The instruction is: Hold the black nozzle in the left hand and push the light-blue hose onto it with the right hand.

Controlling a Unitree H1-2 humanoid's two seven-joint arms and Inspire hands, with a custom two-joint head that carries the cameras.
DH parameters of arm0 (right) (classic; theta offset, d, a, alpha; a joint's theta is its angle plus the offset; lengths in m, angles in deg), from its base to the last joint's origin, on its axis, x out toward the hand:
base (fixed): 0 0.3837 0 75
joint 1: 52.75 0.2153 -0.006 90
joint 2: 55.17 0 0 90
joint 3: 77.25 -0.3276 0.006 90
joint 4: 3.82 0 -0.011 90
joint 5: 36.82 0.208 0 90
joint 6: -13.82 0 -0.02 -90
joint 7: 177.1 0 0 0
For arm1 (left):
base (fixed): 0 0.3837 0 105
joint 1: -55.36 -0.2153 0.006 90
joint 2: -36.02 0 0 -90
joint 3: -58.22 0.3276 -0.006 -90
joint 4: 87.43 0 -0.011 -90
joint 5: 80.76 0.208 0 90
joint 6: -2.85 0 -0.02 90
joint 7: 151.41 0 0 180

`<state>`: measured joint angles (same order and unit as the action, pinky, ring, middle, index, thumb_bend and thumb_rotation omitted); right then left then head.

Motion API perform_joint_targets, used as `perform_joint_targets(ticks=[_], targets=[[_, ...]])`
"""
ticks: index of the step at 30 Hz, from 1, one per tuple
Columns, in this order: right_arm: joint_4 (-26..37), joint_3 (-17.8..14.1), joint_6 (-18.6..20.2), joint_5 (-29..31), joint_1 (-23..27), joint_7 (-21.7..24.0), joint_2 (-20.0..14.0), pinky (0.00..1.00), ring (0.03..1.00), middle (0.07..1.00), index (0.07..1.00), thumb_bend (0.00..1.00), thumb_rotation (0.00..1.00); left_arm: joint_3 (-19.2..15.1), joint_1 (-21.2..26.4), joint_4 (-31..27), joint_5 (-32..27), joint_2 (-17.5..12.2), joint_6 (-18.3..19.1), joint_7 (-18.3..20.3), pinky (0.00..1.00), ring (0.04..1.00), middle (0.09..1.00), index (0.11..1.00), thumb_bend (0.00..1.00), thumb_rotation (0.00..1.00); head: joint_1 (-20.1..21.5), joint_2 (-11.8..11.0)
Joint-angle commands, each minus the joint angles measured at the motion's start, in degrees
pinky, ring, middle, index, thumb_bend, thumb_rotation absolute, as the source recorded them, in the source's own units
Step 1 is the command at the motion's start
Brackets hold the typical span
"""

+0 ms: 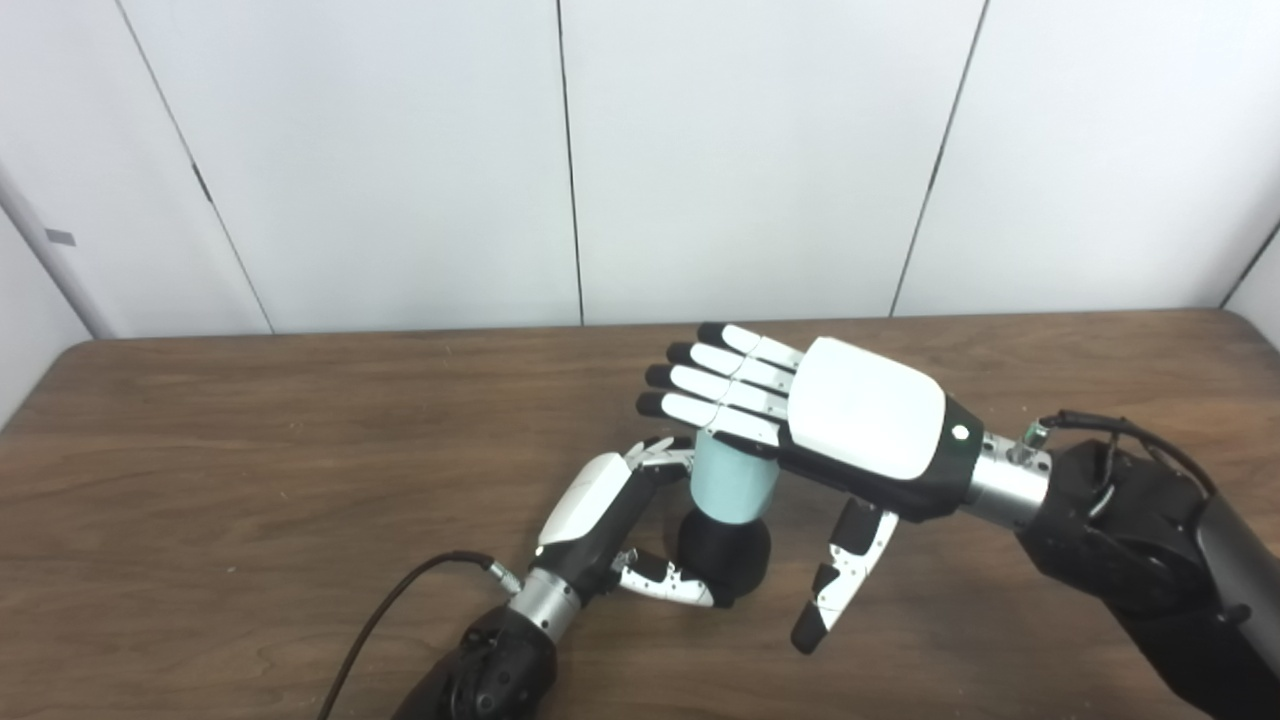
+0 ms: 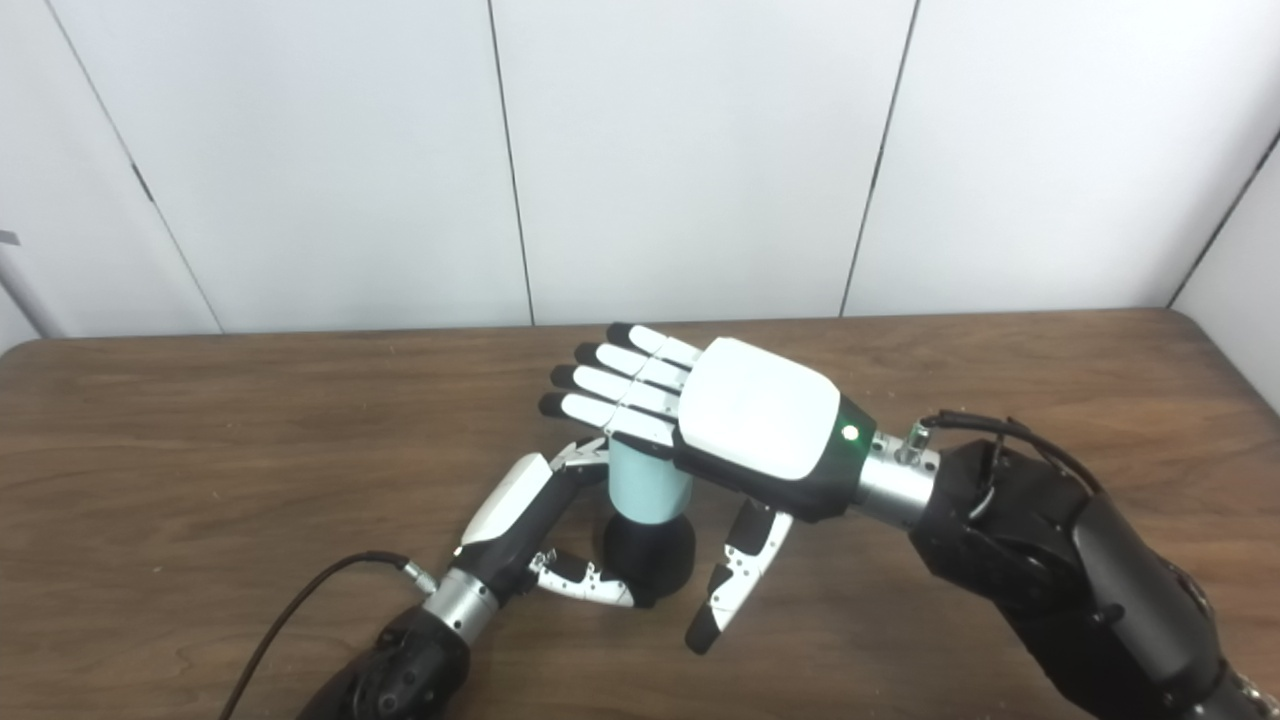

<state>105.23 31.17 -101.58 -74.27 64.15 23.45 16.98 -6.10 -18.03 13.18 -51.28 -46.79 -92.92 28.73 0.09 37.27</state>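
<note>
The black nozzle (image 1: 724,553) stands upright on the wooden table (image 1: 250,450), with the short light-blue hose (image 1: 732,482) seated on its top. My left hand (image 1: 610,520) wraps the nozzle from the left, thumb curled across its front and fingers behind the hose. Flat and palm down, my right hand (image 1: 830,420) lies over the hose's top end, its fingers stretched out to the left and its thumb hanging down to the right of the nozzle. The hose's top is hidden beneath that palm.
A black cable (image 1: 385,610) trails from my left wrist toward the table's front edge. White wall panels (image 1: 760,150) rise behind the table's far edge. My right forearm (image 1: 1150,540) crosses the table's right side.
</note>
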Motion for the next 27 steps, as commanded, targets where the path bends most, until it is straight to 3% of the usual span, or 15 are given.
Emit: perform_joint_targets(ticks=[1,12,27], targets=[[0.22,-1.48,0.19,0.51,1.38,0.74,-0.48,1.00,1.000,1.000,0.987,0.95,0.77,1.60,-5.80,4.19,1.79,-1.55,3.39,3.16,1.00,0.936,0.799,0.482,0.52,0.07,-0.02,0.03],[0.57,-2.25,2.82,3.01,0.82,6.44,-0.30,1.00,1.000,1.000,0.985,0.98,0.73,1.68,-5.82,4.18,1.82,-1.55,3.27,3.12,1.00,0.936,0.799,0.482,0.52,0.07,-0.06,0.05],[-2.07,-1.75,3.59,8.79,0.65,10.03,-0.56,1.00,1.000,1.000,0.988,0.98,0.73,1.68,-5.85,3.77,1.50,-1.46,3.48,3.43,1.00,0.936,0.799,0.482,0.52,0.07,-0.18,0.07]])
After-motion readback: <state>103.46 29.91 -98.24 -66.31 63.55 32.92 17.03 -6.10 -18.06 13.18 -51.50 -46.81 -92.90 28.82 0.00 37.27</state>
